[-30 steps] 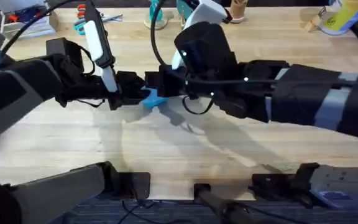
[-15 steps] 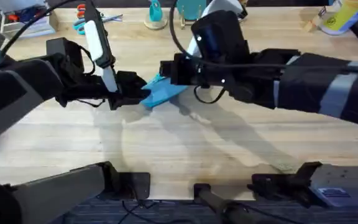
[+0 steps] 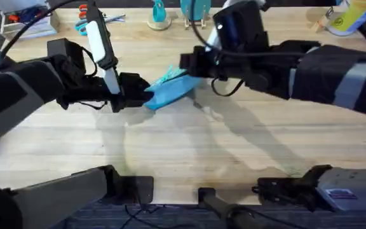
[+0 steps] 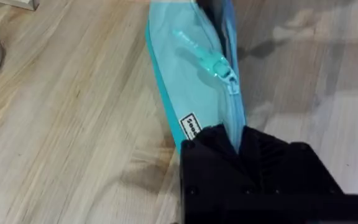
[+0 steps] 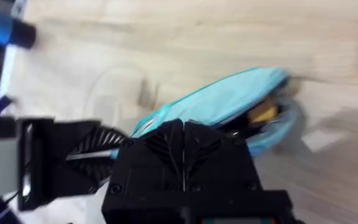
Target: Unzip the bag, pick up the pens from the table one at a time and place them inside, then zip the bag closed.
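Pinching the bag's nine-o'clock end, the left gripper is clamped on the fabric; the right gripper is closed at the three-o'clock end, over the table.

The near half of the worktop lies bare and open to a pass. Across the middle, the left arm and right arm meet at the pouch and bar the way. Behind them, scissors and small stands crowd the far edge.
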### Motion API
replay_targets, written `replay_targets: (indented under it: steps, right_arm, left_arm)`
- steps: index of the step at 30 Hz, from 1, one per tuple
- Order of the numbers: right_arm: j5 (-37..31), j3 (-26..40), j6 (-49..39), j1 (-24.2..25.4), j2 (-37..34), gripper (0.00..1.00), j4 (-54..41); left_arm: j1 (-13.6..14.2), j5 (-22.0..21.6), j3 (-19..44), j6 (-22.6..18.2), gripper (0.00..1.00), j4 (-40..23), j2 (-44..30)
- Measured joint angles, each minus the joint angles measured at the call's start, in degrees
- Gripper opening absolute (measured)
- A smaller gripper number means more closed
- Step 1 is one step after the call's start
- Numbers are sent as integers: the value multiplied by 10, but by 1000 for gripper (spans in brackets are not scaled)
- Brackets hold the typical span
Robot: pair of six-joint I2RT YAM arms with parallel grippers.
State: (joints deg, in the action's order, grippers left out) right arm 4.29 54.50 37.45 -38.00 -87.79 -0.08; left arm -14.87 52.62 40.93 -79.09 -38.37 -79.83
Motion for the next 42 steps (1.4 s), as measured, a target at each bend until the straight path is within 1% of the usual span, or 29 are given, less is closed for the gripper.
replay_targets:
  steps: [15, 26, 27, 28, 30, 32, 34, 36, 42]
  right_arm:
    - [-5, 0, -33, 81, 0, 30, 0]
    - [-7, 0, -83, 87, 34, 33, -2]
    - [-6, 0, -84, 87, 36, 69, -3]
    - [-4, 0, -86, 87, 38, 162, -4]
    - [2, 0, -89, 87, 40, 415, -4]
    - [13, 0, -90, 87, 43, 698, -5]
    - [24, 0, -93, 87, 48, 957, -8]
    - [31, 0, -94, 86, 55, 993, -10]
    - [41, 0, -94, 86, 71, 996, -26]
  left_arm:
    - [0, -1, 0, 0, 43, 0, 0]
    - [0, -1, 0, 0, 43, 0, 0]
    - [0, -1, 0, 0, 43, 0, 0]
    - [0, -1, 0, 0, 43, 0, 0]
    - [0, -1, 0, 0, 43, 0, 0]
    - [0, -1, 0, 0, 43, 0, 0]
    - [0, -1, 0, 0, 43, 0, 0]
    - [0, -1, 0, 0, 43, 0, 0]
    - [0, -1, 0, 0, 43, -2, 0]
